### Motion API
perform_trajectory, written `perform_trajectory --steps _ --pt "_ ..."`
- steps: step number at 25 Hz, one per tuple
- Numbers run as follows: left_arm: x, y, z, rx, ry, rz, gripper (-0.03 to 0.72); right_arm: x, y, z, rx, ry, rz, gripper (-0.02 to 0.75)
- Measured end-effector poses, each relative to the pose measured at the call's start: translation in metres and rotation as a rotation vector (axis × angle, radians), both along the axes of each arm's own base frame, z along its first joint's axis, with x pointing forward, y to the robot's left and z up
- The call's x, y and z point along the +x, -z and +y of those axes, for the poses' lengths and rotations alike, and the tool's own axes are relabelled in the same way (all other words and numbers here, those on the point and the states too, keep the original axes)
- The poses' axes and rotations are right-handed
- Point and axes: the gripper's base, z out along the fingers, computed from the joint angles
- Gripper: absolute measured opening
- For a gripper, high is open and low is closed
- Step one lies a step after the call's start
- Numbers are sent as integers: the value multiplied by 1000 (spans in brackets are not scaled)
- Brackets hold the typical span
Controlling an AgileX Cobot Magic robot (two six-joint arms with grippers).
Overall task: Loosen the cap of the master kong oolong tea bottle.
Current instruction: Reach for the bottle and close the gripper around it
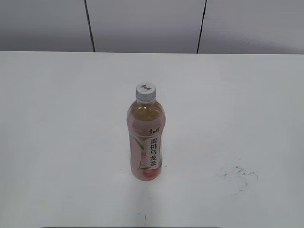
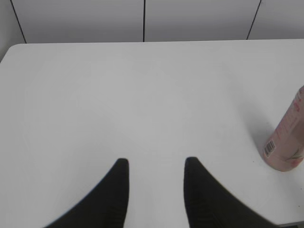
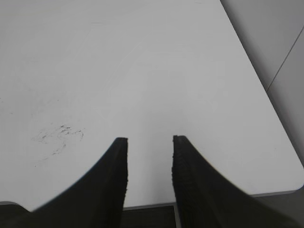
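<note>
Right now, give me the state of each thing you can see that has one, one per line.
master kong oolong tea bottle: upright on the table, nearly full of pale amber tea, not held.
cap: seated on the bottle neck, untouched.
left gripper: open, empty, hanging over bare table with the bottle off to its right.
right gripper: open, empty, over the table near its edge.
table: white, with dark scuff marks right of the bottle.

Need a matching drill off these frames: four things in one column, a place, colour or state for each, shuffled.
Things:
1. cap
2. master kong oolong tea bottle
3. left gripper
4. scuff marks

States:
A. open, empty, above bare table
B. dark, on the table right of the bottle
C. upright, mid-table
D. white-grey, seated on the bottle neck

Pairs: 1-D, 2-C, 3-A, 4-B
</note>
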Motion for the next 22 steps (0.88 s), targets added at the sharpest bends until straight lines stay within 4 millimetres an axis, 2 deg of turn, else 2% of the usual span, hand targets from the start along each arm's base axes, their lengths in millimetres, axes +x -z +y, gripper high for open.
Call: perform_trajectory --steps 22 --pt "0 0 0 0 0 0 239 0 0 0 0 0 0 249"
